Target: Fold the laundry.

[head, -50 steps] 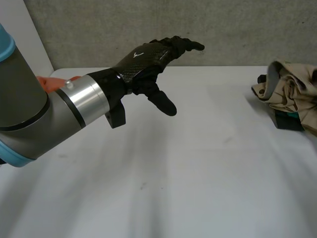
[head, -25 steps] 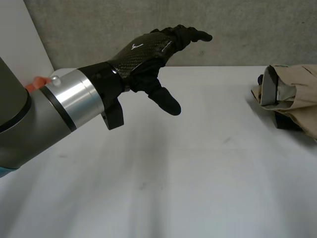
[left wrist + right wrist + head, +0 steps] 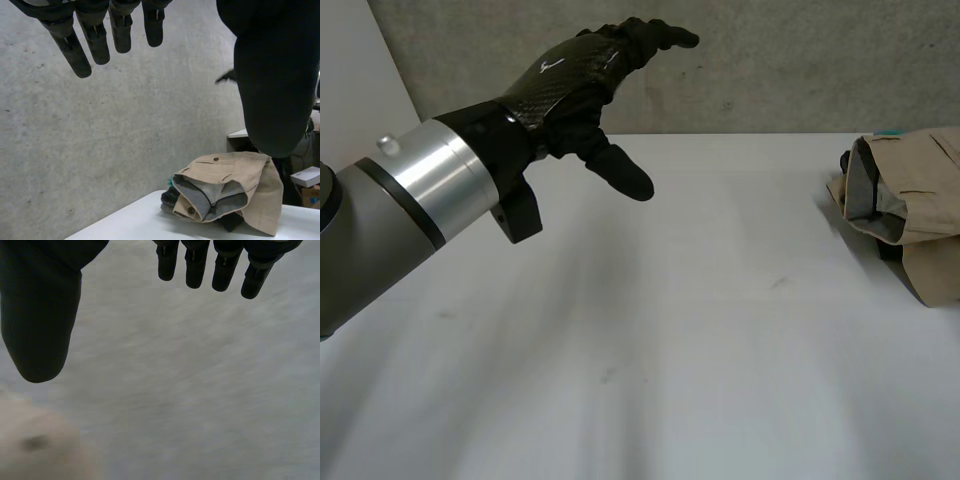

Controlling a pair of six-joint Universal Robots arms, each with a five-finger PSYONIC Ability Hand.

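Note:
A folded beige garment (image 3: 912, 197) lies at the table's right edge, on top of something dark (image 3: 888, 249). My left hand (image 3: 570, 85) hovers high over the table's back left, open, fingers straight and thumb spread, holding nothing. In the left wrist view the beige garment (image 3: 225, 187) sits well beyond the fingers (image 3: 95, 37) and thumb (image 3: 272, 75), its buttoned waistband facing me. My right hand (image 3: 42, 315) is open with straight fingers (image 3: 200, 262) and nothing between them; a blurred beige patch (image 3: 35, 445) lies below the thumb.
The white table (image 3: 700, 350) stretches bare across the middle and front. A grey concrete wall (image 3: 800, 60) runs behind it. A small white box (image 3: 306, 176) sits on a surface beyond the garment.
My left hand has risen and drawn back to the left. The beige garment, crumpled and raised a second ago, now lies flatter at the right edge.

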